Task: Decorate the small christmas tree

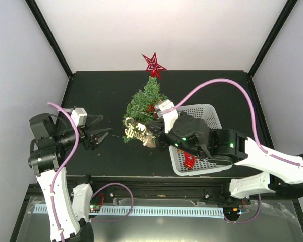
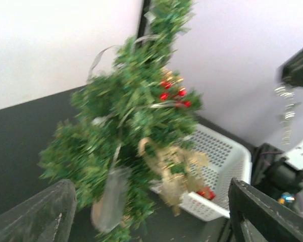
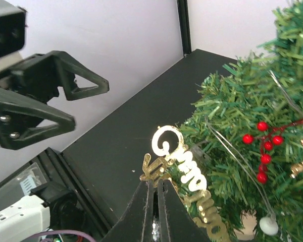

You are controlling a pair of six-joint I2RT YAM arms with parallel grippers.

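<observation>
The small christmas tree point(image 1: 146, 103) stands mid-table, tilted, with a red star point(image 1: 154, 64) on its top and red berries point(image 3: 265, 146) among the branches. A gold glitter lettering ornament point(image 1: 138, 131) hangs at its lower front, also visible in the wrist views point(image 2: 174, 169) point(image 3: 184, 161). My right gripper point(image 3: 154, 184) is shut, its tips holding a small silver glittery ornament that hangs from them. My left gripper point(image 1: 105, 126) stands open a short way left of the tree point(image 2: 136, 116), with nothing between its fingers point(image 2: 45, 214).
A white perforated basket point(image 1: 212, 113) sits right of the tree under my right arm, with a red item point(image 1: 190, 161) inside. Silver wire loops run over the branches. Black frame posts and white walls surround the dark table point(image 1: 101, 91).
</observation>
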